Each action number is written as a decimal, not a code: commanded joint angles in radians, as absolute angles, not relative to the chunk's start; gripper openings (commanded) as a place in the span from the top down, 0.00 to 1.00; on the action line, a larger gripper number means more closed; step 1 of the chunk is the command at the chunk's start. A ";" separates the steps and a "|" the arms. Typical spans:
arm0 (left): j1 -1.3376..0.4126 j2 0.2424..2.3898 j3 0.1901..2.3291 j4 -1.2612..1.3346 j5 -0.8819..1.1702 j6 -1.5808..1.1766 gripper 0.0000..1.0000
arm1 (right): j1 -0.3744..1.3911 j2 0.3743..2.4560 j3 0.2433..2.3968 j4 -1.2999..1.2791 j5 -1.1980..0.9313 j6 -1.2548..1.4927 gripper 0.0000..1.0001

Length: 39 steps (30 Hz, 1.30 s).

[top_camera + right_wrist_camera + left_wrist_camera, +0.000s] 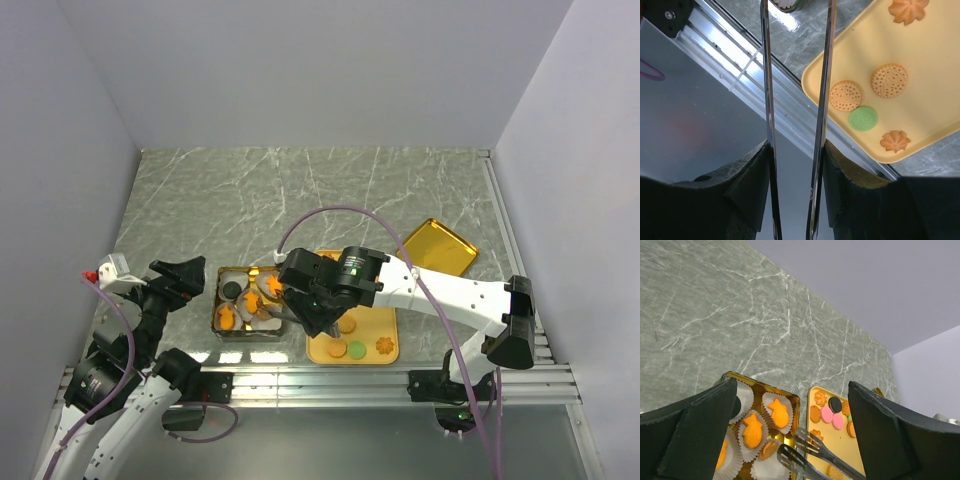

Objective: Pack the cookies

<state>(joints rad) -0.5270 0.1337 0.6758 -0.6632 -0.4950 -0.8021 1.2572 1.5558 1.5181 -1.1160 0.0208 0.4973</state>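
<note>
**Tin partly filled, the rest loose on the tray beside it**

The gold tin [218, 275] is lined with white paper cups [760, 471]. The cookies [778, 412] in it sit in those cups: I count four orange-brown ones plus a dark disc [231, 290] at the far left. The left wrist camera's own fingers hide the tin's left side, so the cup count is fuzzy.

Just right of the tin, the yellow tray [940, 75] holds the loose ones. The right wrist view catches five: two tan rounds [845, 95], one green disc [863, 118] and two flower shapes [895, 141], the top one cut off by the frame. The left wrist view adds two pink discs [827, 414] and another dark one. From above, the arm covers much of the tray.

The right gripper [795, 165] is clamped on metal tongs [766, 75], whose tips are apart at the tin's right edge. The left gripper [792, 386] hangs left of the tin, jaws wide apart. A gold lid [438, 246] lies well right of the tin, beyond the tray.
</note>
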 commanded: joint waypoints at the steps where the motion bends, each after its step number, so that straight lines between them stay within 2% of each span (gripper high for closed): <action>1: -0.529 0.147 0.709 -0.650 -0.508 -0.798 0.01 | 1.264 1.526 1.531 -1.101 0.061 0.502 0.50; 11: -0.531 0.143 0.709 -0.650 -0.506 -0.798 0.01 | 1.203 1.522 1.712 -1.152 0.083 0.505 0.52; 17: -0.529 0.133 0.707 -0.647 -0.505 -0.798 0.01 | 0.987 1.595 1.799 -1.126 0.028 0.444 0.53; 26: -0.531 0.132 0.710 -0.650 -0.500 -0.799 0.01 | 0.695 1.868 2.011 -1.062 0.011 0.414 0.55; 34: -0.532 0.127 0.709 -0.652 -0.502 -0.802 0.01 | 0.552 2.138 2.241 -1.055 0.024 0.410 0.55; 39: -0.534 0.141 0.706 -0.643 -0.494 -0.790 0.01 | 0.488 2.250 2.255 -1.020 0.066 0.422 0.55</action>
